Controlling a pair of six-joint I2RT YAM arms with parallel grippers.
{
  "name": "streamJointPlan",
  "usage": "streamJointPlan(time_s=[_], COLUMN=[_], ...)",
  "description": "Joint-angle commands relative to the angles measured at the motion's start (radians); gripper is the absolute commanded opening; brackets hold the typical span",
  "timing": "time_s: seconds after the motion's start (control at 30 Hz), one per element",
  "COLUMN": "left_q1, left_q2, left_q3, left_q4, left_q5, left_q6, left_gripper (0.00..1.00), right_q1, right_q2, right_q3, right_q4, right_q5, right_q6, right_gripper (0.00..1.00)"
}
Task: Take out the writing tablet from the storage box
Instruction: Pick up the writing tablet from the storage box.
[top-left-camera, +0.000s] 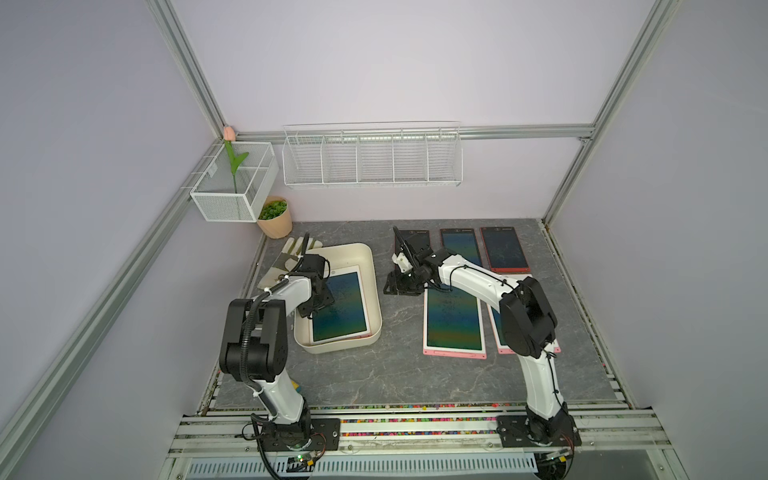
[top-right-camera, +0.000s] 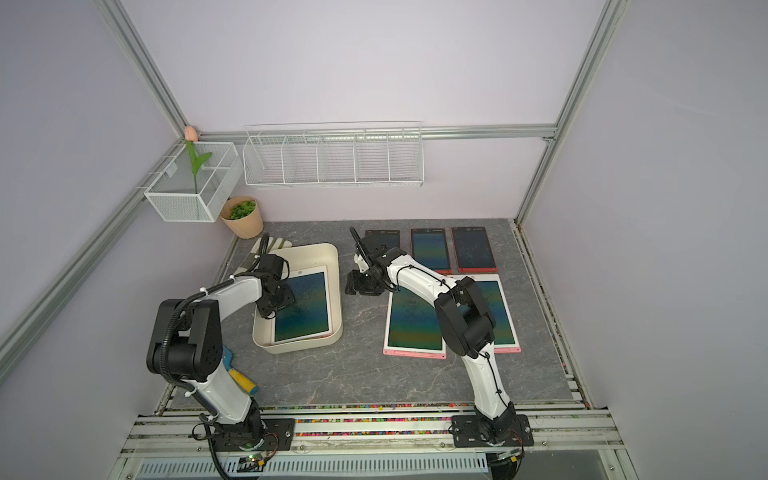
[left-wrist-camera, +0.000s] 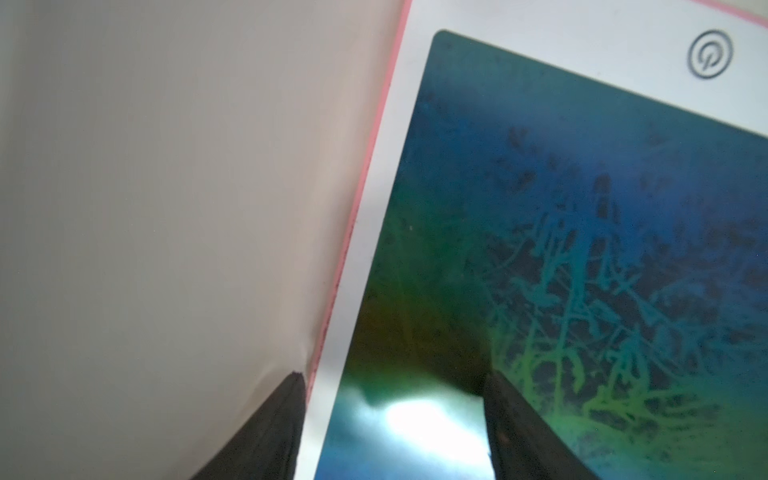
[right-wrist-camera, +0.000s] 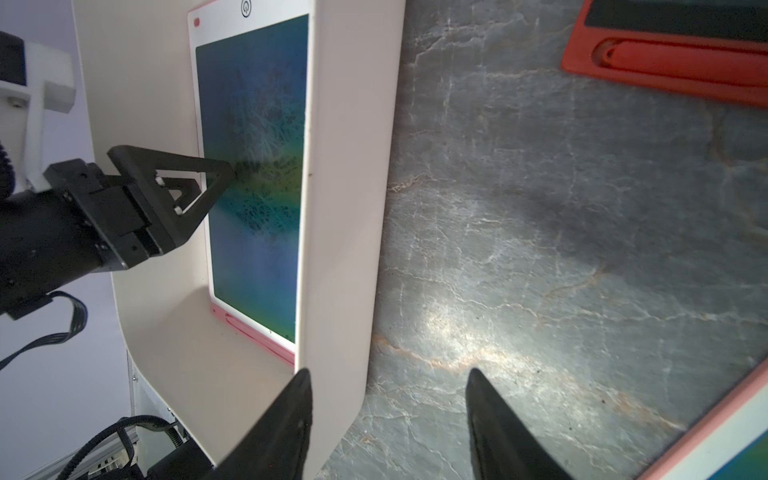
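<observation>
The tablet (top-left-camera: 343, 309) lies face up in the box (top-left-camera: 375, 286), filling most of its floor, with its long sides close to the walls. It looks like a thin, stiff, light slab. Its glossy screen is probably slippery and likely marks under pressure, so the white bezel and pink edge seem the safer hold, with one finger worked under the long side. The left gripper (left-wrist-camera: 392, 382) is down in the box with its jaws apart astride that side, one finger outside the pink edge and one on the screen, clamping nothing. The right gripper (right-wrist-camera: 389, 370) hangs spread and empty over the table (right-wrist-camera: 540, 208) beside the box. The only marking is a power-style symbol (left-wrist-camera: 710, 54); no brand is legible.
</observation>
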Motion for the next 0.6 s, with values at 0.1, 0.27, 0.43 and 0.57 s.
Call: streamJointPlan(time_s=[0.1,0.27,0.43,0.57], left_q1=[0.011,0.011,0.011,0.013], left_q2=[0.038,0.056,0.014,-0.012], left_q3=[0.02,0.011,-0.006,0.006], left_q4=[-0.036,0.034,0.048,0.007], left_q5=[0.115,0.32,0.341,0.261], left_q6=[0.009,0.03,0.023,0.023], left_gripper=[0.66,0.65,0.65,0.66], right_q1=[-0.018,-0.021,-0.021,-0.015], right_q2=[-0.063,-0.035,0.042,0.059], right_q3=[-0.029,-0.006,0.052,0.064], right_q4=[0.015,-0.024,-0.096,-0.085], right_q5=[-0.011,-0.007,-0.01,-0.024], right_q6=[-0.019,-0.03,-0.038,-0.035], right_gripper=[0.6,0.6,0.6,0.59])
